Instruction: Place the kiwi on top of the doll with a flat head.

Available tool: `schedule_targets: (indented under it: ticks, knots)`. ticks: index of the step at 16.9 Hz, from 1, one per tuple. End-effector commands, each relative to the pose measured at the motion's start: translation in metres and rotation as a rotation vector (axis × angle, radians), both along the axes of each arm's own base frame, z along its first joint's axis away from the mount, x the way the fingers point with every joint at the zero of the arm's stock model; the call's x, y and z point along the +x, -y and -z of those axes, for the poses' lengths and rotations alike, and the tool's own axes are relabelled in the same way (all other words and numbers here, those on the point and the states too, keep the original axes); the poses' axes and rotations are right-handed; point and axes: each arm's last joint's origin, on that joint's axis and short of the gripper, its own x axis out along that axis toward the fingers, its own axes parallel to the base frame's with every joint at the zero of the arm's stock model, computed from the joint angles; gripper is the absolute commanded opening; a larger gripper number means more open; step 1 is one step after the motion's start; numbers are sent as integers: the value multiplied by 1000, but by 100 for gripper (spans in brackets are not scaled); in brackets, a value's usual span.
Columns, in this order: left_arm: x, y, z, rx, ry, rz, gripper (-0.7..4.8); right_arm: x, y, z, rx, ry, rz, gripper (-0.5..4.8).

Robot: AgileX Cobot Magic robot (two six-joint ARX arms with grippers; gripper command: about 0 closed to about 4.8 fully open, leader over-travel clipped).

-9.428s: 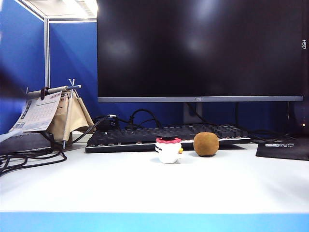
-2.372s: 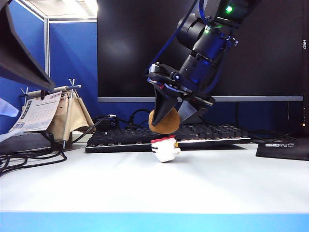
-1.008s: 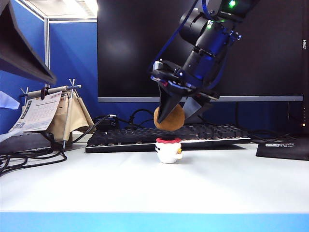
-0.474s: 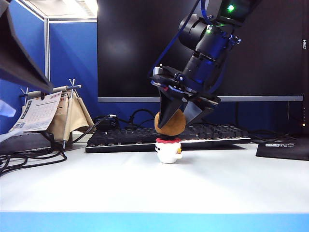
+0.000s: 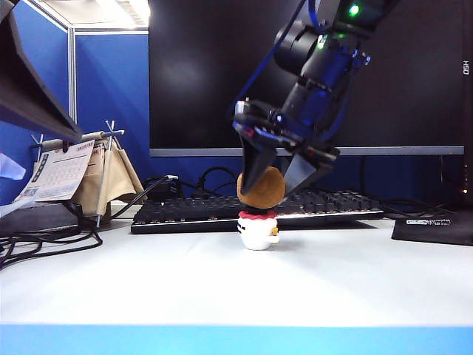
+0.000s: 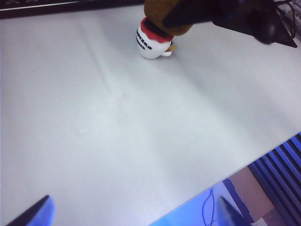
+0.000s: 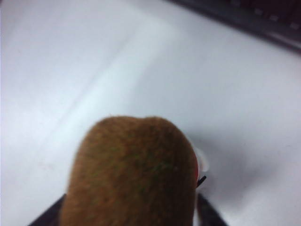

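Your right claw (image 5: 275, 177) has its fingers spread on each side of the kiwi (image 5: 261, 187), which sits on the doll with a flat head (image 5: 258, 229). At 9 o'clock, your left claw (image 6: 131, 217) hangs open above the counter (image 5: 222, 281). The kiwi looks round, fuzzy and wobbly; hold its sides.

Right tool (image 5: 277, 177) jaws spread; kiwi (image 5: 261, 187) now on doll (image 5: 258, 229).

Bright overhead light; right wrist view blurred.

Blue partition walls (image 5: 111, 81); white desk (image 5: 236, 285), dark monitor (image 5: 207, 74), black keyboard (image 5: 185, 211)
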Motion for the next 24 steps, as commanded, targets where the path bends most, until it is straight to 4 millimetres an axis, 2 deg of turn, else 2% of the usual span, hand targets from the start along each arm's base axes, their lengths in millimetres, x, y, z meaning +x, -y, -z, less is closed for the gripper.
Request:
schedule_targets:
  ticks: [1, 4, 7, 8, 9, 10, 12, 13, 15, 16, 18, 20, 21, 22, 24]
  knots:
    - [0, 0, -3, -10, 12, 3, 479, -2, 1, -14, 31, 46, -3, 338]
    - [0, 0, -3, -10, 12, 4, 479, -11, 7, -39, 27, 120, 22, 337]
    - [0, 0, -3, 11, 29, 11, 479, -36, 22, -73, -49, 185, 11, 310]
    - [1, 0, -3, 19, 34, -12, 367, -52, 32, -95, -47, 231, 34, 241]
    - [1, -2, -2, 40, 38, -53, 100, -69, 42, -115, 0, 287, 57, 207]
    - [2, -3, -2, 63, 48, -104, 1, -87, 52, -130, 43, 360, 84, 184]
    - [4, -6, -2, 100, 72, -194, -6, -121, 72, -147, 125, 481, 174, 147]
    - [4, -7, -2, 123, 87, -251, -6, -150, 89, -149, 174, 584, 239, 145]
    - [5, -8, -1, 152, 102, -266, -6, -185, 111, -136, 190, 681, 301, 106]
    - [5, -8, 0, 167, 109, -257, -6, -196, 117, -127, 191, 700, 317, 96]
    - [5, -7, 11, 150, 125, -245, -6, -226, 135, -84, 176, 712, 344, 93]
    - [4, -7, 25, 121, 127, -210, -5, -242, 143, -43, 164, 691, 342, 74]
    - [3, -7, 30, 131, 117, -209, -6, -247, 147, -23, 140, 691, 368, 14]
    - [2, -8, 34, 141, 110, -215, -6, -251, 150, -9, 124, 691, 408, -8]
    - [1, -9, 42, 160, 95, -216, -6, -258, 158, 22, 197, 673, 626, -8]
